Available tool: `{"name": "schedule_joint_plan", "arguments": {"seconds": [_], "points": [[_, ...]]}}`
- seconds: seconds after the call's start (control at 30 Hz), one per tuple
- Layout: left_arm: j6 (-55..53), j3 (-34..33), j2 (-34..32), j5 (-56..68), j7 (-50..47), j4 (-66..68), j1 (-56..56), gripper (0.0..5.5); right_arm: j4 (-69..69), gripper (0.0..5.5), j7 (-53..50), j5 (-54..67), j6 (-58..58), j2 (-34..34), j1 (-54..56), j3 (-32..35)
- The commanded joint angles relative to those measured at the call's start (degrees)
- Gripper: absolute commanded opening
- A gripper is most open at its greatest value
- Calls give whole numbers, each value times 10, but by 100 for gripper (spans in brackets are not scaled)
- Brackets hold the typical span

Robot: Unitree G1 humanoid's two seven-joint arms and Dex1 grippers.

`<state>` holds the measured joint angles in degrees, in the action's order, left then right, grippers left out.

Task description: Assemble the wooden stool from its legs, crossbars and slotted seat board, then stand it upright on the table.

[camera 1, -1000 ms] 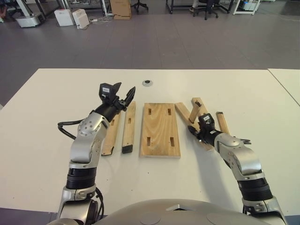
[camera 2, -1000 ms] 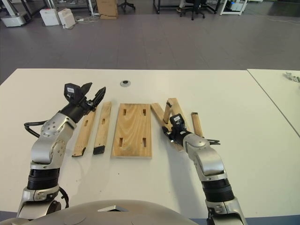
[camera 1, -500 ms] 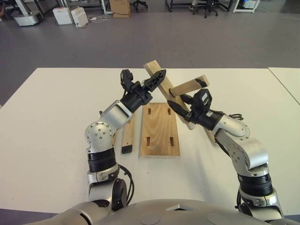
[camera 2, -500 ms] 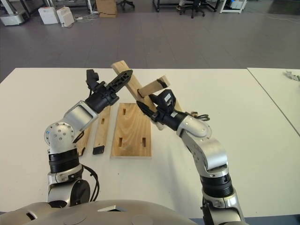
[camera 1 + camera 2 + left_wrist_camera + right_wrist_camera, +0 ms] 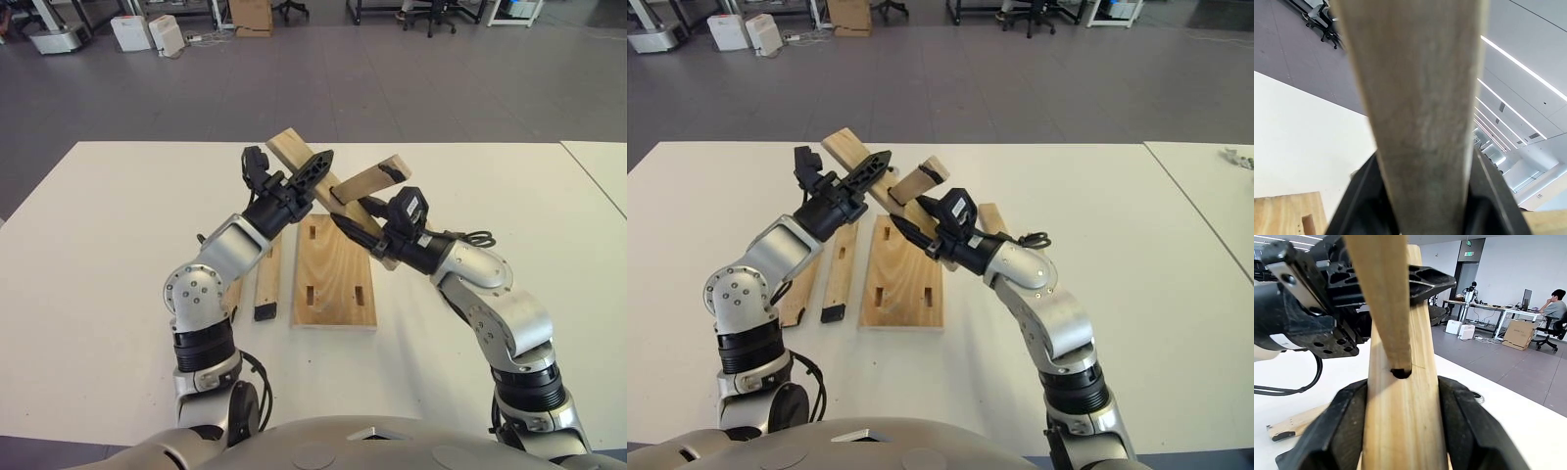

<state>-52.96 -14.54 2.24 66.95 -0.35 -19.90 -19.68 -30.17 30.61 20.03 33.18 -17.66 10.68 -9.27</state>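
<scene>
Both grippers are closed on one tilted leg (image 5: 285, 149), held in the air over the far end of the seat board (image 5: 334, 279), which lies flat mid-desk (image 5: 98, 245). The left gripper (image 5: 312, 177) clamps its upper part and the right gripper (image 5: 351, 219) clamps lower down, with a crossbar (image 5: 378, 176) jutting out between them. Two loose legs (image 5: 266, 276) lie along the board's left edge.

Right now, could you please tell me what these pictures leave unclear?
- Crossbar-to-leg joint: in the right wrist view the crossbar meets the held leg at a dark notch; seating depth is unclear.
- Seat board: its far right corner is hidden behind the right pincer in the eye views.
- Outer leg on the table: largely covered by the left arm.
- Left wrist view: the held leg, clamped in the left pincer, blocks the joint.
</scene>
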Motion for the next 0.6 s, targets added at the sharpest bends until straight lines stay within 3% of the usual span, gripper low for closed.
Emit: {"name": "schedule_joint_plan", "arguments": {"seconds": [0.03, 0.1, 0.3, 0.43, 0.6], "points": [[12, -2, -13, 2, -29, -22, 27, 103, -16, 262, 1, 7, 1, -8, -4, 1], [29, -21, -26, -14, -56, -41, 46, 101, -23, 297, 6, -8, 1, -29, -26, -8], [62, -80, -69, 8, -117, -214, 224, 101, -37, 300, 50, -46, -11, -160, -170, 32], [81, -36, -74, -47, -120, -245, 299, 101, 31, 300, 64, -121, -35, -214, -188, -20], [117, 24, -74, -141, -116, -239, 344, 101, 86, 300, 86, -170, -53, -205, -157, -98]]}}
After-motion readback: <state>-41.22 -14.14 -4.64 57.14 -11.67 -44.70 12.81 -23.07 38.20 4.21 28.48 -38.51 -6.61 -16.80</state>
